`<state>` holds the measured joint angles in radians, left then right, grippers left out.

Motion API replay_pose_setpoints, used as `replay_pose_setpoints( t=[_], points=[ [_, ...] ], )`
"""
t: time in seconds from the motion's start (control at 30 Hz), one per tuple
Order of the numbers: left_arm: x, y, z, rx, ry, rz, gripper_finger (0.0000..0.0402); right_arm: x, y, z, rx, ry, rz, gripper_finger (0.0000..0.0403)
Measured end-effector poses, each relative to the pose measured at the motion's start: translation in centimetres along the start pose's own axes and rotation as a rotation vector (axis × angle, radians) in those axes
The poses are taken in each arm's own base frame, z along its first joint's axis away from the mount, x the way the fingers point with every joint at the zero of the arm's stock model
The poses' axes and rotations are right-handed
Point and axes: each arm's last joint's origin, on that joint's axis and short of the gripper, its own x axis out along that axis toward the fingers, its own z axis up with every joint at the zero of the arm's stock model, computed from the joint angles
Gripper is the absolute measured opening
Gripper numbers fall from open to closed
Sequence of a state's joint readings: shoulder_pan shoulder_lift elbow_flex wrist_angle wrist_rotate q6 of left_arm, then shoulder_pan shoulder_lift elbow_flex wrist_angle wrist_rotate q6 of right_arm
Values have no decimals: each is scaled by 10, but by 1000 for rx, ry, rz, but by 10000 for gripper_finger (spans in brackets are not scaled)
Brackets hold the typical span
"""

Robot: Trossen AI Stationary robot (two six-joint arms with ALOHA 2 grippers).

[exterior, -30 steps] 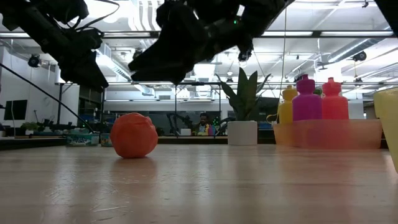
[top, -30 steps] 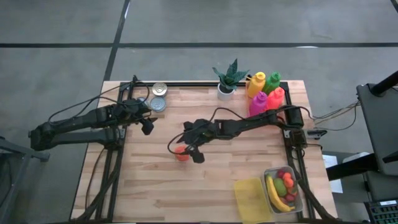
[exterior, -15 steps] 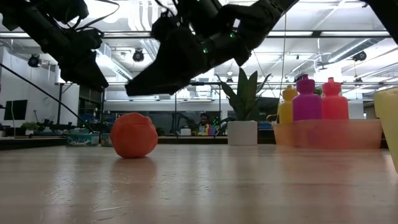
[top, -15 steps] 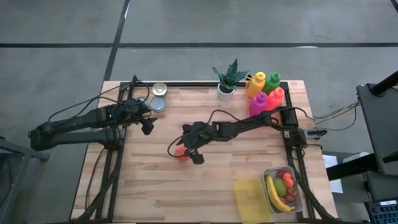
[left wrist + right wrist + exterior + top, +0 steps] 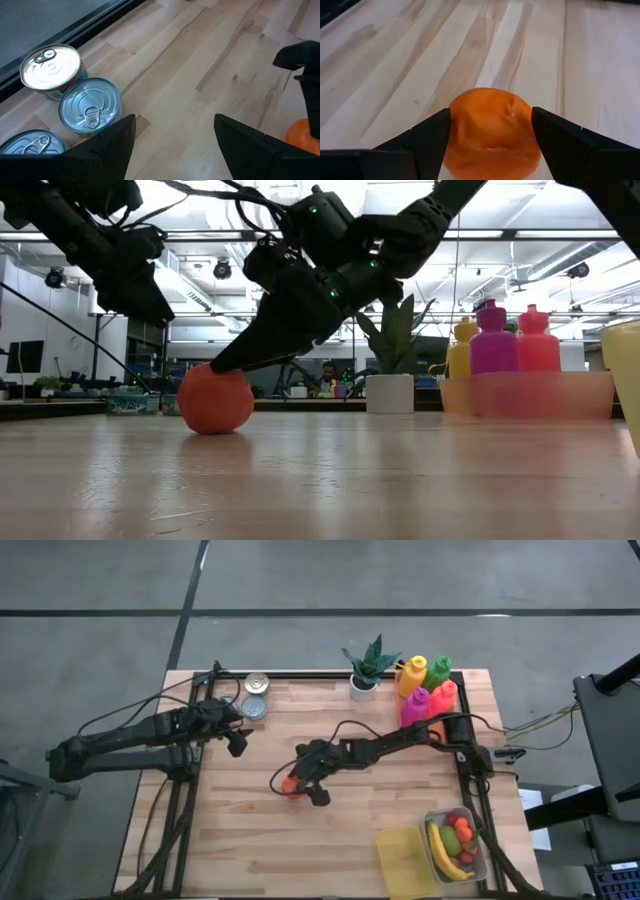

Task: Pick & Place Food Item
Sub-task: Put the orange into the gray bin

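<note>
Straddling a round orange fruit near the middle of the light wooden slatted table, right gripper now lowered from above it, fingers spread on either side, not yet clenched. Fruit unmoved. Left gripper unchanged, hovering with fingers apart near three silver tin cans at the table's far left corner. Clear plastic container of mixed fruit at the near right.

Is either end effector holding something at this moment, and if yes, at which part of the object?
Nothing is held. The right end effector has its open fingers on either side of the orange, not closed on it. The left end effector is open and empty near the cans.
</note>
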<state>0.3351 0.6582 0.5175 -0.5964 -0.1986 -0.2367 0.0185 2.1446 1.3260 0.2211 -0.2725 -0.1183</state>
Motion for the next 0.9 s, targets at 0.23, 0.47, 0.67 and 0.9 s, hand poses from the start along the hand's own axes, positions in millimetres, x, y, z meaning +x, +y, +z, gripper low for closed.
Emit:
replay_pose_setpoints(
  t=[0.23,0.47,0.67,0.9],
  points=[
    [0,0,0,0,0,0,275,2,0,-3,31,7,2,272],
    [0,0,0,0,0,0,275,3,-1,-7,49,32,23,272],
    [0,0,0,0,-1,0,275,3,-1,-8,52,37,24,272],
    [0,0,0,0,0,0,275,1,-1,-7,90,44,24,272]
  ],
)
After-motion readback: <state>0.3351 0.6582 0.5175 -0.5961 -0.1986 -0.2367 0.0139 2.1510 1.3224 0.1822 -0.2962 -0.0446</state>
